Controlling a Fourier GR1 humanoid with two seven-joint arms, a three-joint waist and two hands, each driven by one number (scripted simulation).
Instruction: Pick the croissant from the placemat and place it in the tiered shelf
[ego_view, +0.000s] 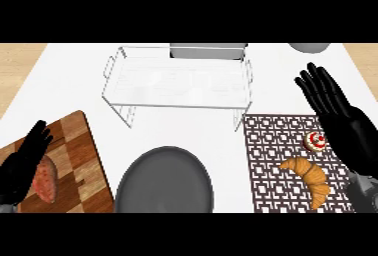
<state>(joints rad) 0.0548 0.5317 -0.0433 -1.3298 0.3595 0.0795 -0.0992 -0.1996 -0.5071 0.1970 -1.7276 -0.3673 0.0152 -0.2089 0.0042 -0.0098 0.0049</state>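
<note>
The golden croissant (311, 178) lies on the patterned brown-and-white placemat (273, 150) at the lower right. My right hand (334, 102) is open with straight fingers pointing up, raised above the placemat's right edge, beyond the croissant and apart from it. The white wire tiered shelf (177, 82) stands at the counter's back middle, with nothing on it. My left hand (23, 157) rests open at the lower left edge, over the wooden board.
A small cupcake with red topping (316, 141) sits on the placemat next to the croissant. A dark grey plate (164, 182) lies front centre. A wooden cutting board (70, 160) at the left carries a reddish piece of meat (46, 182). A grey bowl (310, 47) is at the back right.
</note>
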